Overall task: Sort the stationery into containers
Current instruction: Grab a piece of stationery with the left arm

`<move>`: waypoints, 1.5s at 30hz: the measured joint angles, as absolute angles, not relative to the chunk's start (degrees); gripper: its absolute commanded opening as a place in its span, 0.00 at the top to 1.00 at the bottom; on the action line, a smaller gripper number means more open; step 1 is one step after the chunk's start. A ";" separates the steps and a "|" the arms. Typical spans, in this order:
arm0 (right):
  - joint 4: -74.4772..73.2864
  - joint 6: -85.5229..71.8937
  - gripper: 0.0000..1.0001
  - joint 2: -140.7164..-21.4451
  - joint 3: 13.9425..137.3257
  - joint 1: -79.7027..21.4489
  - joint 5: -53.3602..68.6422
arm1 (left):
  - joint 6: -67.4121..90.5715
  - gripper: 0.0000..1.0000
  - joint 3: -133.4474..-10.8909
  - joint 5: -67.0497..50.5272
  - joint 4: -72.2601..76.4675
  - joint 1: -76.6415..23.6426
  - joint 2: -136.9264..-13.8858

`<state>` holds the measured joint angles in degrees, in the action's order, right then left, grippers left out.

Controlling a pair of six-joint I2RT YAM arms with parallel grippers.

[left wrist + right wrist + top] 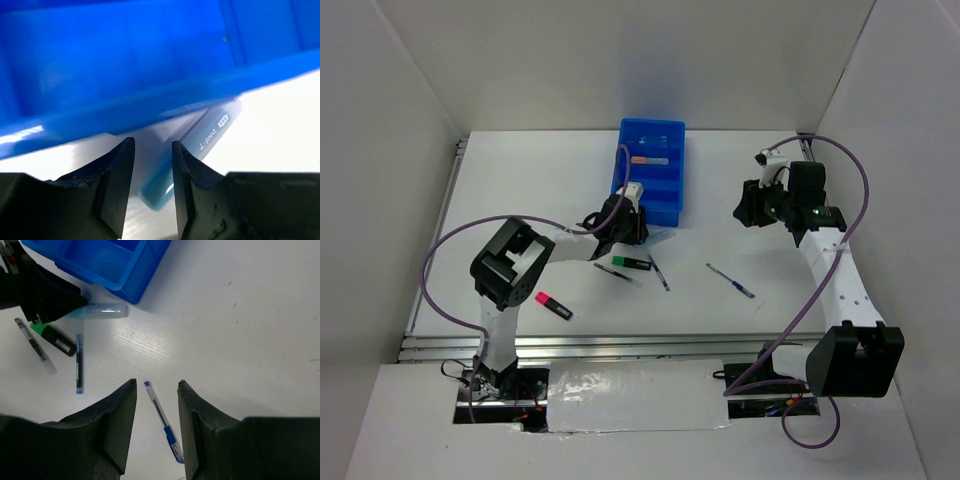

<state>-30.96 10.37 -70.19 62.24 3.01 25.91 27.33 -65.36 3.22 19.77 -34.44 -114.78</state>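
The blue tray (670, 205) stands at the back centre with an orange marker (648, 159) in one compartment. My left gripper (625, 228) is open at the tray's near end. In the left wrist view its fingers (152, 150) straddle the end of a clear pale-blue marker (202, 142) lying on the table against the tray wall (125, 107). My right gripper (752, 205) is open and empty, held above a blue pen (162, 422). A green highlighter (632, 263), a dark pen (660, 272), a clear thin pen (617, 272), the blue pen (731, 281) and a pink marker (553, 305) lie on the table.
The right wrist view shows the tray's corner (125, 282), the pale-blue marker, the green highlighter (52, 337), the dark pen (79, 362) and the clear pen (35, 345). White walls enclose the table on three sides.
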 measured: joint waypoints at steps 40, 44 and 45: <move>-30.48 10.37 0.53 -69.23 60.29 3.66 26.39 | 13.45 0.28 -75.40 -3.95 -2.96 -40.07 -115.42; -30.48 10.37 0.53 -69.23 60.29 3.75 26.41 | 13.06 0.34 -76.40 -2.87 -3.64 -40.32 -115.77; -30.48 10.37 0.53 -69.23 60.29 3.79 26.41 | 12.62 0.35 -76.64 -2.55 -3.64 -40.34 -116.05</move>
